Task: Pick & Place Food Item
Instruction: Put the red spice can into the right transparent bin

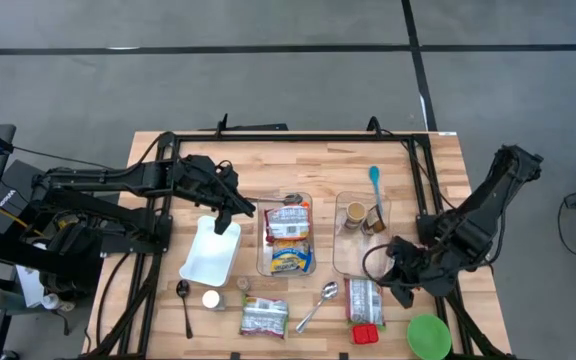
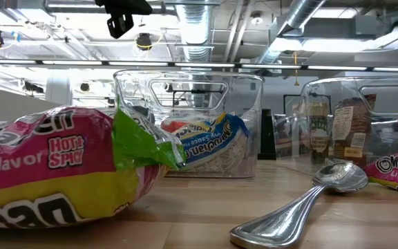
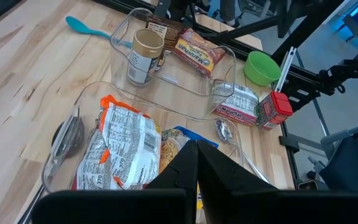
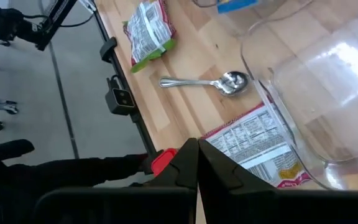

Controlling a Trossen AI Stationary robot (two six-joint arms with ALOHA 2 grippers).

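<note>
**Both arms poised, fingers pressed shut**

The left arm reaches in from the table's left side, its links stretched almost level toward the middle, the wrist bent down at the end. The left gripper (image 1: 230,215) hangs there with its two dark fingers (image 3: 188,163) pressed together, nothing between them.

The right arm comes in from the right edge, elbow raised high near the table's far right corner, forearm sloping down and inward toward the near side. The right gripper (image 1: 393,272) sits low, its fingers (image 4: 191,163) likewise closed tight against each other with a thin noodle packet pinched between them.
</note>
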